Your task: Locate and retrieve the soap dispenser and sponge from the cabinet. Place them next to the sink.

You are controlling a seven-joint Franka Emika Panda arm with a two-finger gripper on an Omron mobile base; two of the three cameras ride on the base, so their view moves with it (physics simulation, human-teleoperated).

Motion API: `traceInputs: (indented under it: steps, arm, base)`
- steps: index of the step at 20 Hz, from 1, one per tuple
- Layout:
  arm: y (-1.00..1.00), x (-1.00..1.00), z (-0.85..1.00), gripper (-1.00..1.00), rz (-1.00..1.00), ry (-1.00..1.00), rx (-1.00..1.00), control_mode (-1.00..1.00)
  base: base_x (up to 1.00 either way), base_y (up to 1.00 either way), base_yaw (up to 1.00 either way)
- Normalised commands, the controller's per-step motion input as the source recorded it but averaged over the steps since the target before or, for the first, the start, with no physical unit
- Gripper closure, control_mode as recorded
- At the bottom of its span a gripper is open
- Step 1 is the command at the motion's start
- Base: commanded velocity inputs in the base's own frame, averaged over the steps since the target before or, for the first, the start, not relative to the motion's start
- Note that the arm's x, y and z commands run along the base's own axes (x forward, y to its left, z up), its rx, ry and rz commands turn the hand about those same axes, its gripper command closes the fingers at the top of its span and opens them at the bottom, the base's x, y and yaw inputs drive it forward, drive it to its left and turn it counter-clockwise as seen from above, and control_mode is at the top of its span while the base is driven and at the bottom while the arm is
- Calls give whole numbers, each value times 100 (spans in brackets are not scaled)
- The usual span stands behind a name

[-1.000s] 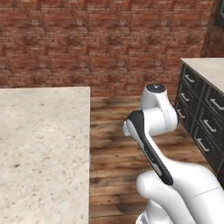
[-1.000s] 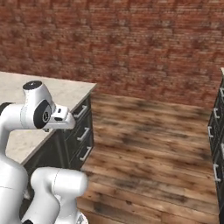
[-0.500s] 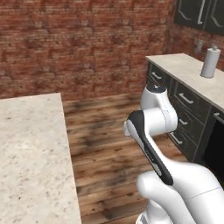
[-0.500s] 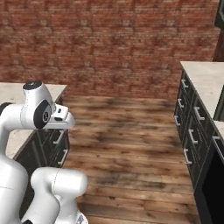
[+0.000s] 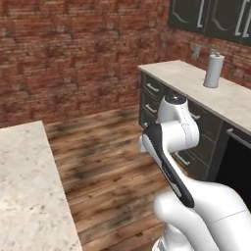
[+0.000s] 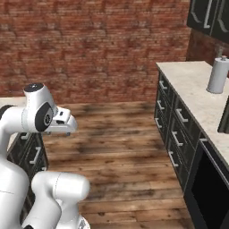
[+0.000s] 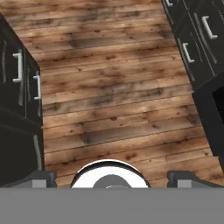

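The arm is folding up over its base, its hand pointing down at the wood floor. In the hand view the gripper is showing two dark fingertips far apart at the bottom edge, at about 7 and 5 o'clock, with a round white part of the robot between them; the jaws are standing wide open and gripping nothing.

In the left base view, the cabinet is hanging at 1 o'clock, its dark doors shut, above a pale counter that is running along the right wall. A paper towel roll is standing upright on that counter, under the cabinet. Below the counter, drawers with silver handles are lining the front. A second stone counter is sitting at 8 o'clock, well apart from the first, with floor between them. A brick wall is closing off the far side.

In the right base view, the same cabinet is sitting at 1 o'clock, the roll at 2 o'clock on the counter, and the white hand is sticking out at 9 o'clock over the floor.

I cannot tell where the soap dispenser, sponge or sink are.
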Motion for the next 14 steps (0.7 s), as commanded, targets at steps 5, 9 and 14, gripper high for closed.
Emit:
traceInputs:
  steps: [5,9,14]
  arm:
    - [0,0,0,-100,0,0,0,100]
    - [0,0,0,-100,0,0,0,100]
    - [0,0,0,-100,0,0,0,100]
  base:
    - [49,30,-33]
    - [45,28,-34]
    - [44,29,-34]
